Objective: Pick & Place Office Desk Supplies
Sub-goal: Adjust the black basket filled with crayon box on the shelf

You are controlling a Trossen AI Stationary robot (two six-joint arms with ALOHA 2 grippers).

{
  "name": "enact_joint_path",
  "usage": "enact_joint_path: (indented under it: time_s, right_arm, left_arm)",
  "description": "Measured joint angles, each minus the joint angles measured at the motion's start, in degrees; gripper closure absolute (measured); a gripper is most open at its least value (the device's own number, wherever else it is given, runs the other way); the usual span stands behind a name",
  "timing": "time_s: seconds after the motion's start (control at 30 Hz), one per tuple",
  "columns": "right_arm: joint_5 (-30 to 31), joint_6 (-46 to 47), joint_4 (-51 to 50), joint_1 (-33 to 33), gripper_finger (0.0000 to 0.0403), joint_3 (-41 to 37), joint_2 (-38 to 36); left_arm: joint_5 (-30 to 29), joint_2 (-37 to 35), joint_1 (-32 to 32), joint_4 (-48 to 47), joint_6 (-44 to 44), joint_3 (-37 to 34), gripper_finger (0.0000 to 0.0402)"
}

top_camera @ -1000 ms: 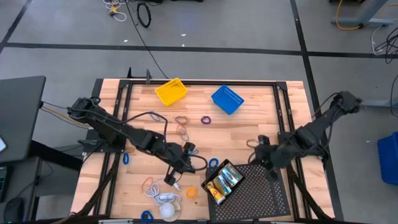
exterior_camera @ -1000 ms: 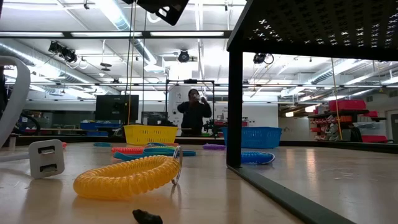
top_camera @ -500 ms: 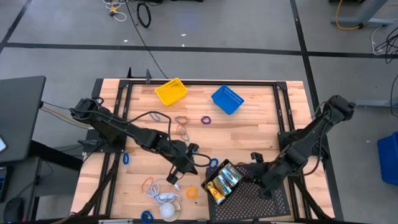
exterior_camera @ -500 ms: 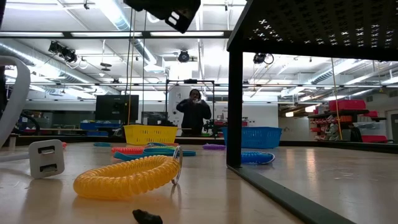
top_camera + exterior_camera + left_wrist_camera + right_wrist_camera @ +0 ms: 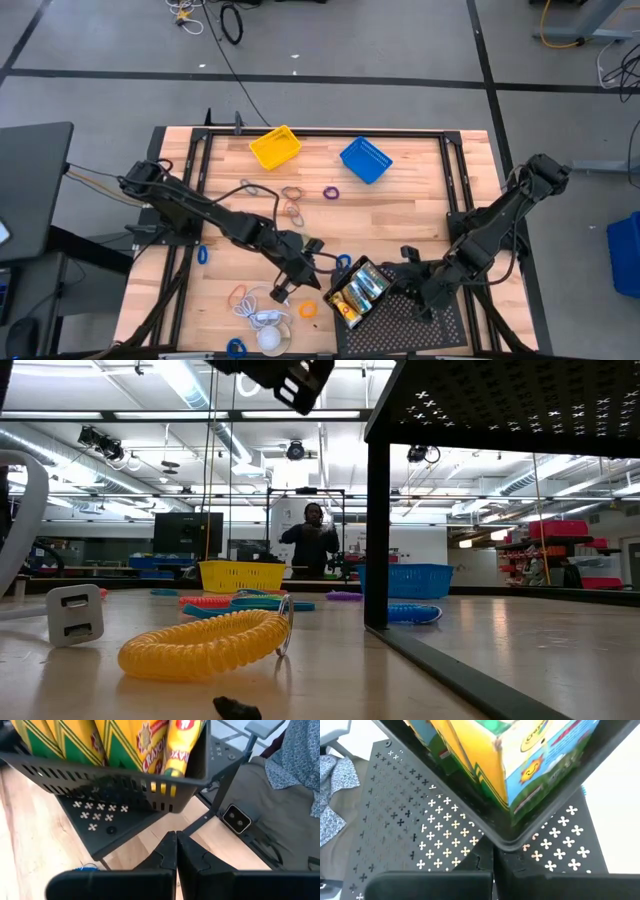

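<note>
While both claws were clenched on nothing, the left claw point(image 5: 300, 272) and right claw point(image 5: 408, 262) flanked the crayon boxes point(image 5: 358, 290) in a small tray point(image 5: 343, 315) at the desk's point(image 5: 420, 200) near edge, so grasping evidently remained, requiring opened fingers first.

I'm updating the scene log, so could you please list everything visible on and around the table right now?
crayon boxes: several, yellow and green, in a small black bin on the tray's far-left corner
perforated tray: one, black, near right of the table
baskets: one yellow, one blue, far edge
coiled bands: several; purple mid-table, orange and yellow near left
white cable with plug: one, near edge
person: one, in dark clothes, far beyond the table
left gripper: fingers shut, left of the bin
right gripper: fingers shut, over the tray, right of the bin
</note>
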Motion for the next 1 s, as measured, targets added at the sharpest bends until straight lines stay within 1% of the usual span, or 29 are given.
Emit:
enact_joint_path:
  time_s: [0.07,0.33,0.4,0.83,1.0]
  right_arm:
    - [0.2,0.0,0.0,-0.02,0.0403,0.0,0.0]
    - [1.08,-0.05,0.0,-0.02,0.0403,-0.02,0.0]
    - [1.43,-0.05,0.0,-0.02,0.0403,-0.02,0.0]
    - [3.62,-0.34,0.01,-0.07,0.0403,-0.02,0.0]
    - [3.95,-0.36,0.0,-0.09,0.0403,-0.02,0.0]
  left_arm:
    - [0.6,0.69,0.02,0.21,-0.16,0.0,0.0401]
    - [1.26,1.26,-0.08,6.41,-1.2,0.0,0.0401]
    - [2.31,1.26,-0.26,6.78,-1.4,0.0,0.0401]
    - [2.92,1.26,-1.9,6.7,-2.15,0.0,0.0401]
    - [3.52,1.26,-1.86,8.52,-2.27,0.0,0.0401]
